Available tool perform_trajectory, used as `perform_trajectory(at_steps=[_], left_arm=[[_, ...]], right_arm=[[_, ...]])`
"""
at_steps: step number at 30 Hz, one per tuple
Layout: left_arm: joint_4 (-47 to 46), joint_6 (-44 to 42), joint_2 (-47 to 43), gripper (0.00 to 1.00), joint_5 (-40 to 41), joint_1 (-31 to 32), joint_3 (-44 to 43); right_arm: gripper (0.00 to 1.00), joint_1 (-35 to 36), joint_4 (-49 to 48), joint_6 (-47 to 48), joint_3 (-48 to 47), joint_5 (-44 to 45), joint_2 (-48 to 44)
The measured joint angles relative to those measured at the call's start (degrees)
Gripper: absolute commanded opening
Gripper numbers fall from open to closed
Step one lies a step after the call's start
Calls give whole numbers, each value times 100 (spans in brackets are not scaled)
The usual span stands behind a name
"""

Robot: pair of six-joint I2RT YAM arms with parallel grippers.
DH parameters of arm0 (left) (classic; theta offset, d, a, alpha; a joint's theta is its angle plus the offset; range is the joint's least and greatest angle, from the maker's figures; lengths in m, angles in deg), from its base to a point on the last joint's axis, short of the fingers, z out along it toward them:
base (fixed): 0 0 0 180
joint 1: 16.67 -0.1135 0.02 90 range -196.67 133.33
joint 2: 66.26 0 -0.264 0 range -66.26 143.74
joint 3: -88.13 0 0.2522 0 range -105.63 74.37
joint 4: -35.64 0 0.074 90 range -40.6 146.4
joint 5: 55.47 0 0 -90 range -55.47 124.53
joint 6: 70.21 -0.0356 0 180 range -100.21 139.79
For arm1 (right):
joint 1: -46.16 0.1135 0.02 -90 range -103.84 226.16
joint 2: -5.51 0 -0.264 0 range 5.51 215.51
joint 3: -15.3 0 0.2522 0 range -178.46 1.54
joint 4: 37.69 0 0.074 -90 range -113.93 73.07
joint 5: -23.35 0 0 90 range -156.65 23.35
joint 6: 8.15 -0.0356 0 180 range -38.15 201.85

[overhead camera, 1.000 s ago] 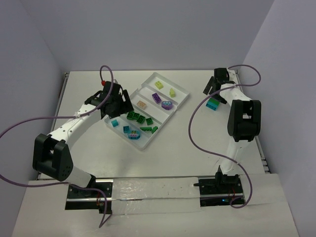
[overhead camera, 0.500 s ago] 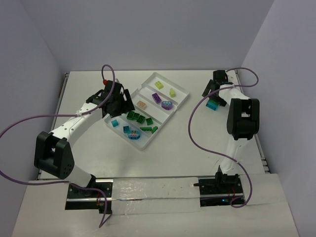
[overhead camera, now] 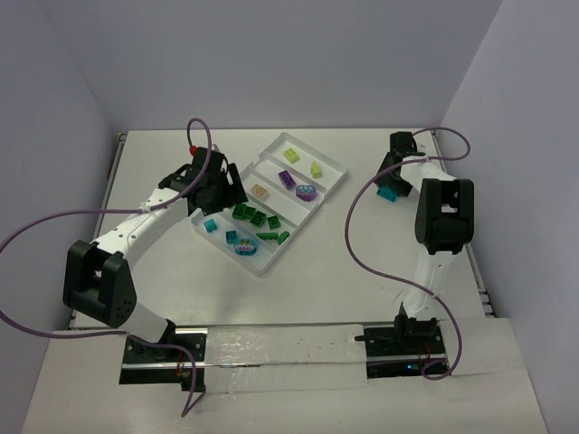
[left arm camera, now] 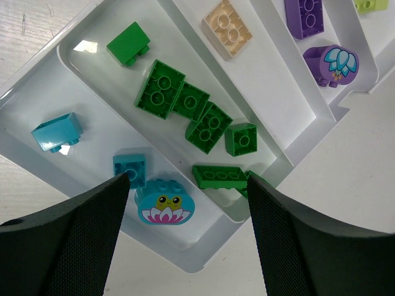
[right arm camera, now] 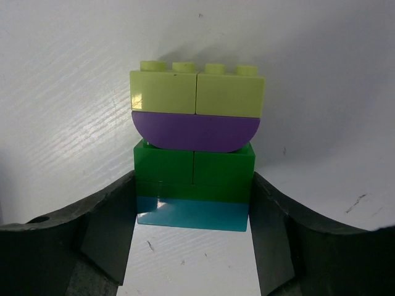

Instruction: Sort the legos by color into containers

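Right gripper (right arm camera: 192, 185): clamped on my brick stack (right arm camera: 194, 166). One pad (right arm camera: 117, 228) sits on each side of its green and teal bricks, and both touch them.
Brick stack: it lies on its side on the white table (right arm camera: 321, 68), well off to the right of the tray (overhead camera: 285, 208). From one end to the other it goes yellow-green, purple, green, teal.
Left gripper (left arm camera: 188, 182): my fingers are spread wide with nothing between them. It hangs over the near end of the tray.
Widest compartment: green bricks (left arm camera: 185, 105) lie in a loose row, with teal bricks (left arm camera: 57, 131) beside them. From my left wrist view I can see a divider between the green and the teal.
Round teal brick (left arm camera: 165, 205): it has a flower and a little face on it, and lies right by the tray's near wall.
Next compartment: one peach brick (left arm camera: 228, 28), lying flat.
Third compartment: two purple bricks (left arm camera: 305, 15) — the round one has a flower picture.
Far compartment: two yellow-green bricks (overhead camera: 291, 155), seen best from the top camera.
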Motion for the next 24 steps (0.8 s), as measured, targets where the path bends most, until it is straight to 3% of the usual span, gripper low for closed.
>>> perform_trajectory(at_steps=[4,11,15,24], left_arm=[[0,0,0,84,0,0,0],[124,0,292,84,-210,0,-415],[74,-20,585,84,-606,-7,-990],[-212,-4,1023,85,-2307,-29,-1888]], right_arm=[[32,-6,-96,34,67,-19,-21],[31,17,-262,115,838,-549,-686],[31,265,-347,142,1677,-761,-1784],[32,1720,-932,348,3122,-1420,-4373]])
